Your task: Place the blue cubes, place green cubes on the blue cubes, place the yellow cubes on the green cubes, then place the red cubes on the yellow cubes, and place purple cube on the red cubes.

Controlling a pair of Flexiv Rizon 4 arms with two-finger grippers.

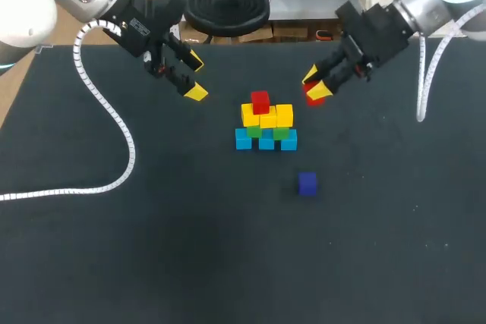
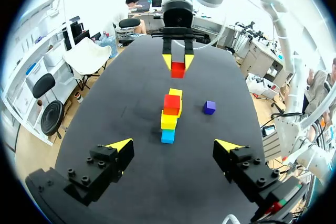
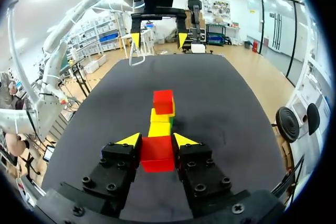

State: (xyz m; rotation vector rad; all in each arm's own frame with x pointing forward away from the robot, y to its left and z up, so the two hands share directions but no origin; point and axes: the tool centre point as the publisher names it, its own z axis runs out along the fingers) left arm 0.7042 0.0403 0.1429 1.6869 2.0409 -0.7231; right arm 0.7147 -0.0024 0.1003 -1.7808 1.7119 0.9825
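left gripper: (image 1: 195, 76) jaws spread wide, nothing between the yellow tips. It hangs over the table (image 1: 114, 248), left of the stack and well apart from it.
right gripper: (image 1: 314, 87) pinching a red cube (image 3: 156, 154), one yellow tip on each side. It is off the table surface, just right of the stack and not touching it.
stack: (image 1: 266, 123) mid-table, pyramid shape, four layers up.
blue cubes: (image 1: 243, 139) three in a row on the table, forming the bottom layer.
green cubes: (image 1: 281, 133) two on top of the blue row, mostly covered by the layer above.
yellow cubes: (image 1: 284, 114) three side by side on the green ones.
second red cube: (image 1: 260, 101) on the yellow layer, left of centre. The right side of that layer is bare.
purple cube: (image 1: 307, 183) alone on the table, on the near side of the stack and a bit to the right, apart from it.
cable: (image 1: 121, 134) white coiled line from the left arm, draped over the left part of the table.
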